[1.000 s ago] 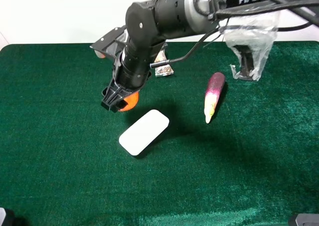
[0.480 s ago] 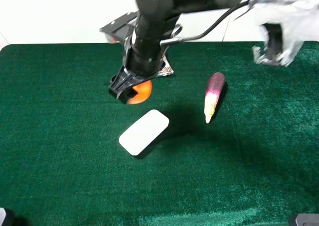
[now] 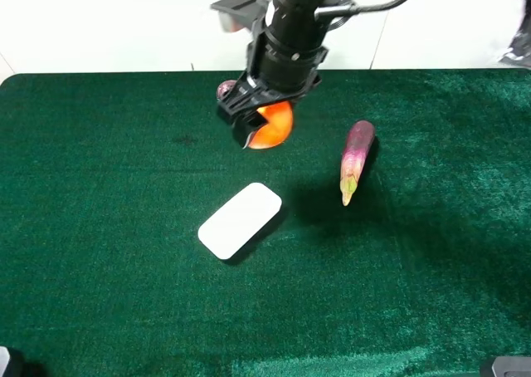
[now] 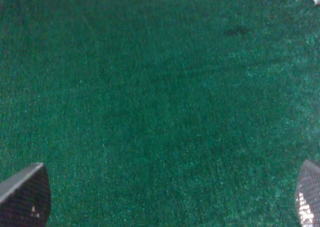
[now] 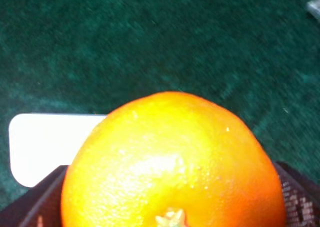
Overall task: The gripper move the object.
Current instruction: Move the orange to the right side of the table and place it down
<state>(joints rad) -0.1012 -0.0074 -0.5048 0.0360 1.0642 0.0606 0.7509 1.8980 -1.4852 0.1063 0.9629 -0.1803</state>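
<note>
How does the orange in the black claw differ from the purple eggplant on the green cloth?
The orange is round and bright orange; the eggplant is long, tapered, purple fading to a yellowish tip. The orange is clamped in the right gripper, seemingly raised off the green cloth; the eggplant lies loose on it, untouched. Both look smooth-skinned.

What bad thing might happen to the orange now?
The orange is round and glossy, and the right gripper seems to pinch only its sides, so it might slip out and roll away. Moving farther back, the gripper should pass over the maroon ball behind it.
</note>
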